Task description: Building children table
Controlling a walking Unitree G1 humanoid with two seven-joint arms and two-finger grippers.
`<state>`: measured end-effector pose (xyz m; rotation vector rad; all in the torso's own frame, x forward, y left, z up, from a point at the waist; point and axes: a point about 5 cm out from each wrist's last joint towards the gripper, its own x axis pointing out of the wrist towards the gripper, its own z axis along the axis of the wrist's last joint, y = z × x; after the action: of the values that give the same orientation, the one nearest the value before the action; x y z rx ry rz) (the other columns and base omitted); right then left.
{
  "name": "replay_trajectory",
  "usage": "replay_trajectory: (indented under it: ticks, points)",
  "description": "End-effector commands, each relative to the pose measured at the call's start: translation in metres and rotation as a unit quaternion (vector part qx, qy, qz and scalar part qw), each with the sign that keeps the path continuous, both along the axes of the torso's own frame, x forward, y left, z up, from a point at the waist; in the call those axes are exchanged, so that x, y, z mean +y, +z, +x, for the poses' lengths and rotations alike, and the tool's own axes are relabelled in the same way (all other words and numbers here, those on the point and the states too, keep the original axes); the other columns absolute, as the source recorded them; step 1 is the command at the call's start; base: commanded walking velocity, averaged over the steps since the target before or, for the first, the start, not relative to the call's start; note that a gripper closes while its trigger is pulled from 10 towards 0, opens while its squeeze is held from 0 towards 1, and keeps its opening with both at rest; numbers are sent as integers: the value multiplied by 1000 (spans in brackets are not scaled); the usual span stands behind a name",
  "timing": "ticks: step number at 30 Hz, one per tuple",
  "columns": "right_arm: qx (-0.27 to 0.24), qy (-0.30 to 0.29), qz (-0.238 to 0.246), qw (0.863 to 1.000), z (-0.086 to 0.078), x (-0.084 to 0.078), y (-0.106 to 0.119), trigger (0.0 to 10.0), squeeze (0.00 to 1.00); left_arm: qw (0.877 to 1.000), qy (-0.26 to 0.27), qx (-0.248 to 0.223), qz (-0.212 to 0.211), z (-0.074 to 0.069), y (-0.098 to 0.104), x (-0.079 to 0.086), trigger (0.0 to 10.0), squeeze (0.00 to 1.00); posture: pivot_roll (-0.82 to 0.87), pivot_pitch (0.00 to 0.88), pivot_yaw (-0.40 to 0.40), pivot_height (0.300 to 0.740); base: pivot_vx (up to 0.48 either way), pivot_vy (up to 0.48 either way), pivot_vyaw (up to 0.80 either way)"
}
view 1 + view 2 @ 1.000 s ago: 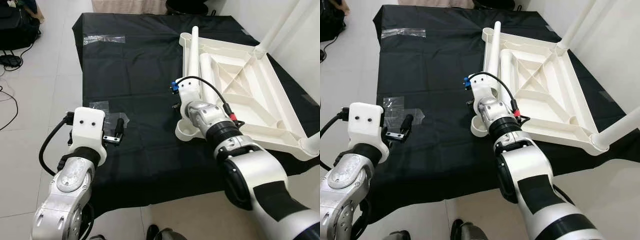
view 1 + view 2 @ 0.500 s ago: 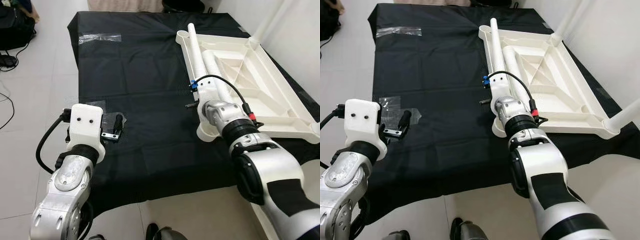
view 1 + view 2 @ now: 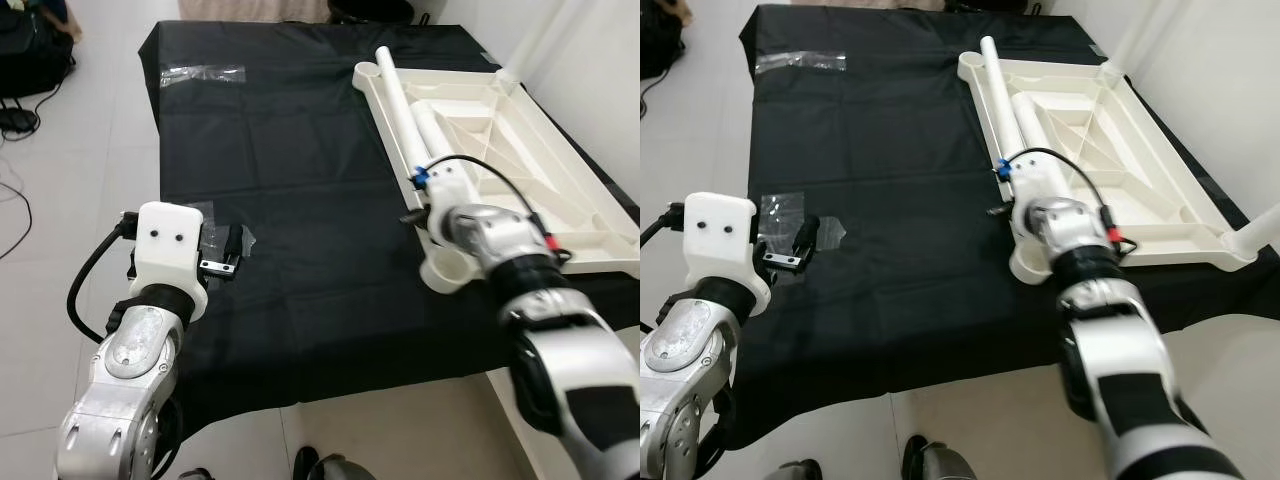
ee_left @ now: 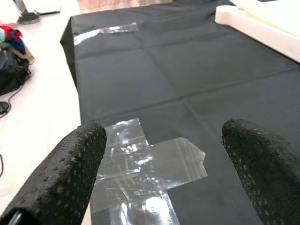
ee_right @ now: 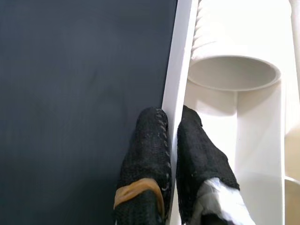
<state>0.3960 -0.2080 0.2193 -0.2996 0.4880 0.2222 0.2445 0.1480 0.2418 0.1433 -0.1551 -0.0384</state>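
Black cloth [image 3: 300,200] covers a work table, with shiny tape [image 4: 140,164] stuck on it. On the cloth's right side lies the white table [image 3: 520,150], upside down, with a white leg tube [image 3: 400,95] along its left edge. The right gripper [image 5: 172,140] pinches the table's thin rim. The left gripper [image 4: 164,159] hangs above the tape, fingers [image 4: 70,173] spread wide.

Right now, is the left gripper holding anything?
No, the left gripper hangs open above the taped black cloth, nothing between its fingers.
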Motion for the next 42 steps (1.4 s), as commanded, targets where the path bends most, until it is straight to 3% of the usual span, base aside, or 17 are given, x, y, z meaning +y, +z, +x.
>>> replay_trajectory:
  ticks: [1, 4, 8, 16, 17, 18, 22, 25, 26, 28, 32, 34, 36, 37, 40, 41, 42]
  points:
    - [53, 52, -1, 997, -12, 4, -15, 0, 0, 1000, -6, 4, 4, -1, -3, -1, 10000, 0, 2, 247, -144, 740, 0, 0, 0]
    - [61, 68, -4, 996, -18, 1, -16, 0, 0, 1000, -7, 5, 4, 0, -3, -1, 10000, 0, 2, 246, -140, 740, 0, 0, 0]
    - [81, 222, 5, 972, -51, 3, -9, 0, 0, 1000, -13, 4, 5, 1, -3, -3, 10000, 0, 4, 244, -138, 740, 0, 0, 0]
    - [101, 323, -6, 941, -76, -10, -4, 0, 0, 1000, -12, 4, 7, 1, -2, -2, 10000, 0, 9, 245, -137, 740, 0, 0, 0]
    - [101, 348, -20, 932, -81, -16, -4, 0, 0, 1000, -12, 5, 8, 1, -2, -1, 10000, 0, 11, 248, -138, 740, 0, 0, 0]
    - [101, 348, -20, 932, -81, -16, -4, 0, 0, 1000, -12, 5, 8, 1, -2, -1, 10000, 0, 11, 248, -138, 740, 0, 0, 0]
    - [131, 426, -42, 894, -98, -42, -3, 0, 0, 1000, -12, 4, 9, 2, -2, -1, 10000, 0, 13, 250, -137, 740, 0, 0, 0]
    - [141, 446, -62, 882, -103, -55, -3, 0, 0, 1000, -11, 4, 9, 2, -1, 0, 10000, 0, 14, 251, -138, 740, 0, 0, 0]
    - [141, 446, -62, 882, -103, -55, -3, 0, 0, 1000, -11, 4, 9, 2, -1, 0, 10000, 0, 14, 251, -138, 740, 0, 0, 0]
    - [166, 438, -101, 878, -103, -72, -4, 0, 0, 1000, -10, 3, 9, 2, -1, 0, 10000, 0, 14, 251, -138, 740, 0, 0, 0]
    - [148, 443, -118, 876, -95, -75, -3, 0, 0, 1000, -10, 3, 10, 2, -1, 0, 10000, 0, 14, 251, -137, 740, 0, 0, 0]
    - [95, 430, -172, 881, -78, -71, -3, 0, 0, 1000, -11, 4, 11, 2, -1, 0, 10000, 0, 18, 253, -136, 740, 0, 0, 0]
    - [49, 414, -191, 889, -64, -61, 0, 0, 0, 1000, -11, 4, 11, 2, -1, 0, 10000, 0, 21, 253, -135, 740, 0, 0, 0]
    - [49, 414, -191, 889, -64, -61, 0, 0, 0, 1000, -11, 4, 11, 2, -1, 0, 10000, 0, 21, 253, -135, 740, 0, 0, 0]
    - [-39, 392, -214, 894, -42, -37, 12, 0, 0, 1000, -11, 3, 11, 2, -1, 0, 10000, 0, 28, 251, -139, 740, 0, 0, 0]
    - [-39, 392, -214, 894, -42, -37, 12, 0, 0, 1000, -11, 3, 11, 2, -1, 0, 10000, 0, 28, 251, -139, 740, 0, 0, 0]
    - [-86, 378, -235, 891, -32, -26, 20, 0, 0, 1000, -10, 3, 11, 2, -1, 0, 10000, 0, 29, 251, -139, 740, 0, 0, 0]
